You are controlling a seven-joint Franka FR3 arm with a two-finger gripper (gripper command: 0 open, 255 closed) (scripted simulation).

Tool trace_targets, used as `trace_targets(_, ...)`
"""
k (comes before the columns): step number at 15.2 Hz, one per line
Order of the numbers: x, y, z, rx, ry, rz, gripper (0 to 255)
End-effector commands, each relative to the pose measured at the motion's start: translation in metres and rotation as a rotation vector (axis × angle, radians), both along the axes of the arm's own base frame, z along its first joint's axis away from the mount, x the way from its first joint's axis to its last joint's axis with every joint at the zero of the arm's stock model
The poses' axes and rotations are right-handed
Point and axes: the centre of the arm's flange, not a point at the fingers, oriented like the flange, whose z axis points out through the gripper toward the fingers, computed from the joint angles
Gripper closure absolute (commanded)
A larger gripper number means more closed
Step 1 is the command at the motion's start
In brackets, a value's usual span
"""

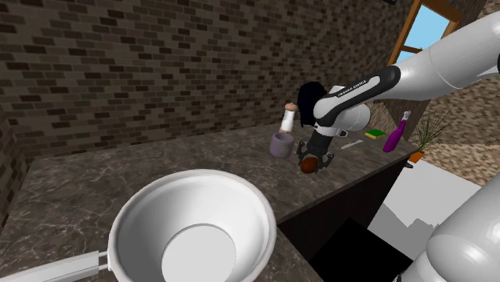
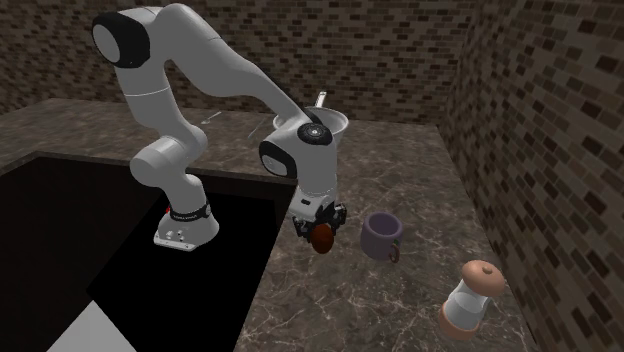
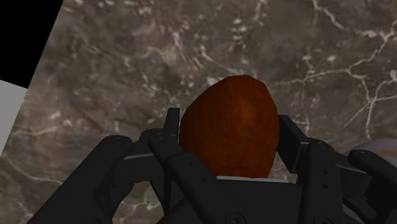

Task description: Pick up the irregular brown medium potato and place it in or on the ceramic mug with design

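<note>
Clasping potato point(image 3: 230, 124), tool point(image 2: 321, 230) over counter point(image 2: 400, 310) near mug point(image 2: 381, 236), seemingly near edge.

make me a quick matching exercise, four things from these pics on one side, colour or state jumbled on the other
Things:
1. potato
2. mug
3. pan
4. grinder

Colour or state:
a. white all over
b. purple
c. white with a brown cap
d. reddish brown, clasped in the gripper

Pairs: 1-d, 2-b, 3-a, 4-c
</note>
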Motion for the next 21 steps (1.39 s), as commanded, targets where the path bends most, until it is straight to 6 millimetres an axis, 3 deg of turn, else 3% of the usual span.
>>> trace_targets(1, 0.0, 0.0, 0.0, 0.0, 0.0, 0.0, 255)
trace_targets(5, 0.0, 0.0, 0.0, 0.0, 0.0, 0.0, 255)
trace_targets(21, 0.0, 0.0, 0.084, 0.0, 0.0, 0.0, 255)
